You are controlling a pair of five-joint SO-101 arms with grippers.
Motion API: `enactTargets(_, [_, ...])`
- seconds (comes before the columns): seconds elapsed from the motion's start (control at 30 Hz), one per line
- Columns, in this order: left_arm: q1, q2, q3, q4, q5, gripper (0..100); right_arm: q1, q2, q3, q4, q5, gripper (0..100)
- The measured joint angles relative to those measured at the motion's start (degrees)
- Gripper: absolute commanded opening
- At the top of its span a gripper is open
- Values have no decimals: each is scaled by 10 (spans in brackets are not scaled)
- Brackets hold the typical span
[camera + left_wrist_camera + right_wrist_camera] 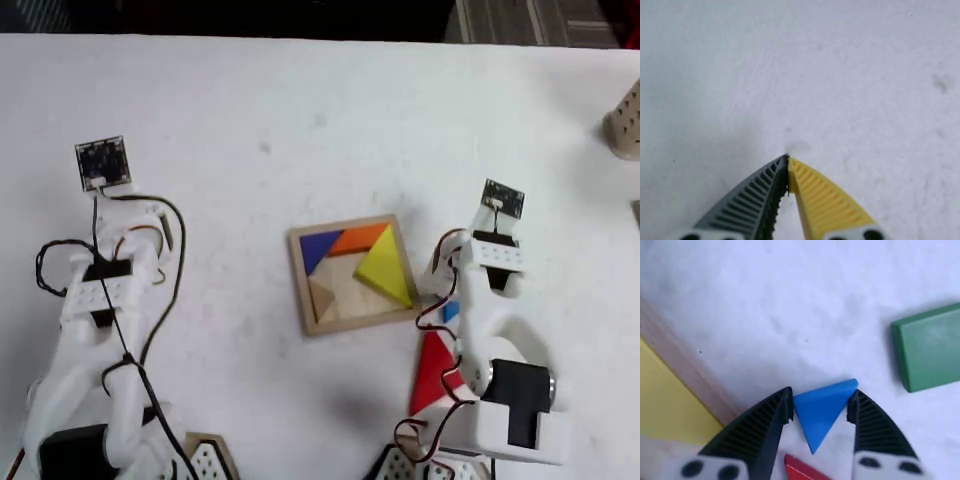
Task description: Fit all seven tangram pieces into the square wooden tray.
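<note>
The right hand (pixel 821 405) is narrowed onto the small blue triangle (pixel 822 415), a finger against each side. The piece lies flat on the white table (pixel 250 120) just outside the tray (pixel 300 285), its sharp corner pointing back toward the wrist. The tray sits askew mid-table, with a yellow triangle (pixel 385 270), an orange piece (pixel 360 238) and a dark blue one (pixel 318 248) inside. The red triangle (pixel 435 365) lies lengthwise beside the right arm, partly hidden by it. A green piece (pixel 930 347) is cut off at the frame edge. The left hand (pixel 787 162) is closed tip to tip over bare table. Beyond the far edge, the room is dark.
</note>
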Motion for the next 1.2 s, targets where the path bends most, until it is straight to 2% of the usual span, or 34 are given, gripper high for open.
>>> enactTargets(0.1, [0, 0, 0, 0, 0, 23, -6, -12, 2, 1, 51, 159])
enactTargets(0.37, [-1, 0, 0, 0, 0, 23, -136, -100, -12, -3, 355, 159])
enactTargets(0.5, [-1, 0, 0, 0, 0, 23, -170, -138, -40, -3, 457, 159])
enactTargets(0.6, [-1, 0, 0, 0, 0, 23, -175, -151, -69, 4, 467, 183])
enactTargets(0.73, [-1, 0, 0, 0, 0, 23, -148, -156, -83, 60, 464, 323])
enactTargets(0.77, [-1, 0, 0, 0, 0, 23, -135, -156, -80, 78, 444, 344])
enactTargets(0.9, [-1, 0, 0, 0, 0, 23, -91, -161, -26, 110, 359, 351])
enactTargets(1.13, [-1, 0, 0, 0, 0, 23, -69, -162, 101, 33, 341, 348])
enactTargets(1.2, [-1, 0, 0, 0, 0, 23, -58, -165, 120, -1, 340, 314])
